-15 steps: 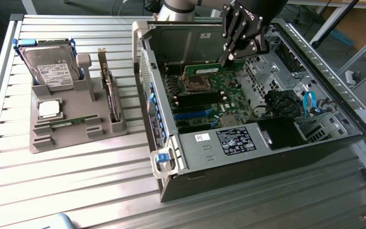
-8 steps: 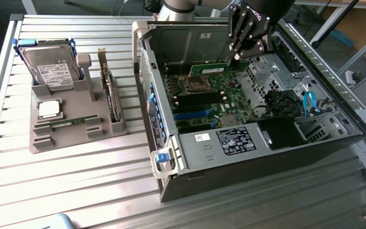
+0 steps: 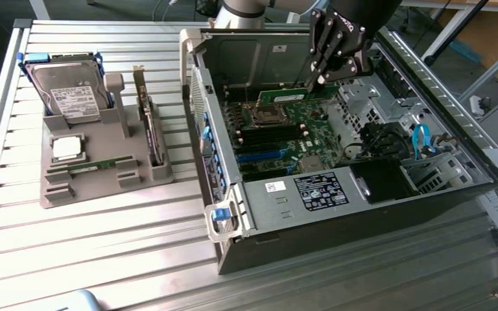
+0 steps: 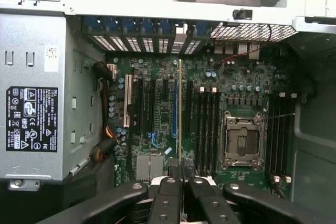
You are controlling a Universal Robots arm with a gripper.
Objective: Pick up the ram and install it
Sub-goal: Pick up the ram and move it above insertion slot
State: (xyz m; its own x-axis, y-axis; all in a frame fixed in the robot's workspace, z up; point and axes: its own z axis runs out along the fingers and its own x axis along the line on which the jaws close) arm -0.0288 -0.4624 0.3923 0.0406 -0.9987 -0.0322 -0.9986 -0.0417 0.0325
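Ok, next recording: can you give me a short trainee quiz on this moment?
1. True or false: the long, thin green ram stick lies in the grey plastic tray.
2. The black metal gripper is: A) open, B) shut on the ram stick, C) shut on the silver hard drive.
3. Fill in: the ram stick is held over the green ____ inside the open black metal computer case.

Key: 1 false, the gripper holds it above the case; 2 B; 3 motherboard.
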